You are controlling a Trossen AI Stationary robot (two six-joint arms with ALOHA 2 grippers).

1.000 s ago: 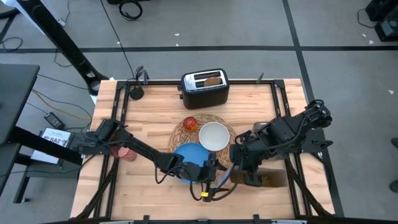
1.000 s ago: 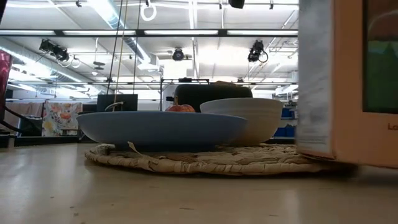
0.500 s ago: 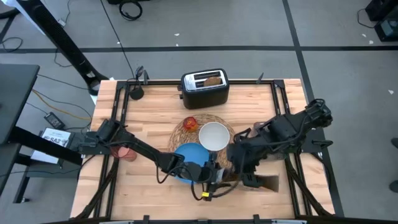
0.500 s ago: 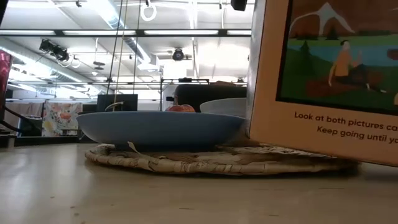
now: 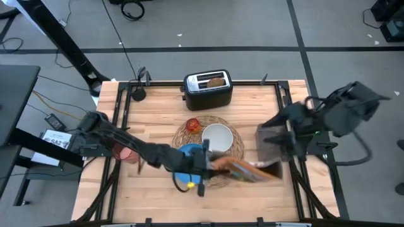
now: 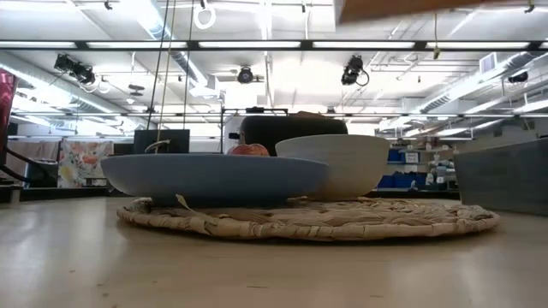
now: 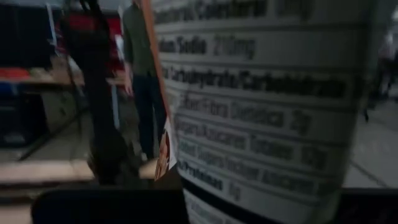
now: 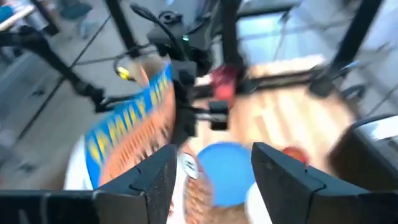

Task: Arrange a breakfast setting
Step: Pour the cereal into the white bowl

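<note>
While I monitored the rig remotely, I recorded the left gripper (image 5: 202,165) out over the near part of the woven placemat (image 5: 235,140), pressed together on one end of a printed cereal box (image 5: 243,169). The box ran out sideways from that gripper toward the right arm and was clear of the table; in the low view only its bottom edge (image 6: 411,7) showed, high above the setting. In the left wrist view the box's nutrition panel (image 7: 267,106) filled most of the frame, close against the tool.

I noted the right gripper (image 8: 212,152) well apart from the box, with its fingers (image 8: 155,180) spread and nothing between them. It hung above the dark tray (image 5: 270,144), to the right of the placemat.

The blue plate (image 5: 187,154) lay on the placemat directly beneath the left gripper. The white bowl (image 5: 218,137) stood on the mat just beyond that gripper, touching or nearly touching the plate; I could not tell which. The small red fruit (image 5: 193,125) sat on the mat's far edge, beyond the plate. The pink cup (image 5: 129,153) stood off the mat, beside the left arm and well behind its gripper. The toast slice (image 5: 216,81) sat in a slot of the black toaster (image 5: 208,88), at the far side of the table from both tools.
</note>
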